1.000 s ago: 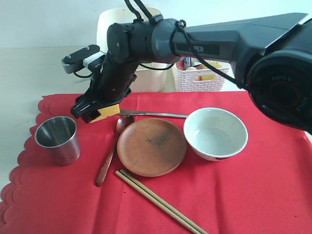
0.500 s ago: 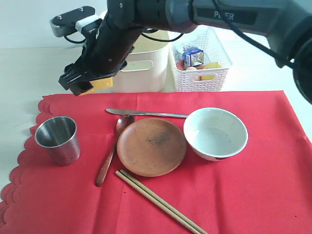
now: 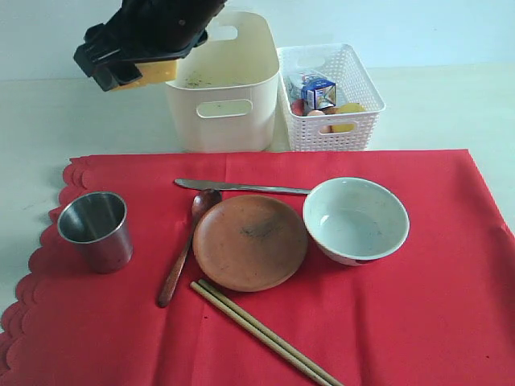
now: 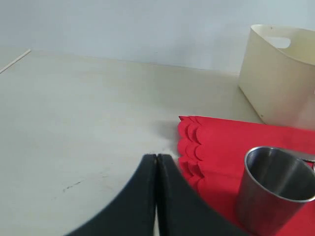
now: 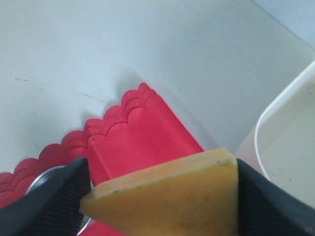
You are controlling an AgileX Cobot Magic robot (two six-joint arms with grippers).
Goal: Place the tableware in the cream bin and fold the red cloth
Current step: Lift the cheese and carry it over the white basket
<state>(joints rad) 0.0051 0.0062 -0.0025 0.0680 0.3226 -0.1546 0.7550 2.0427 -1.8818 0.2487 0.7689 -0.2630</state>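
Exterior view: 1 cup point(image 3: 95, 229), 1 plate point(image 3: 250, 242), 1 bowl point(image 3: 356, 219), 1 spoon point(image 3: 183, 245), 1 knife point(image 3: 241, 187), 2 chopsticks point(image 3: 261, 334) on 1 red cloth point(image 3: 418, 322), near side of 1 cream bin point(image 3: 221, 108); R gripper point(image 3: 122, 67) grasps 1 cheese wedge point(image 3: 154, 75) far-left; L gripper point(image 4: 156, 162) clenched, empty.

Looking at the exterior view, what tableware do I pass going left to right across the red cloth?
steel cup → dark wooden spoon → round brown plate → white bowl

My right arm point(image 3: 153, 28) hangs high, jaws clamped on a yellow wedge point(image 5: 167, 191); my left jaws are pressed together, empty.
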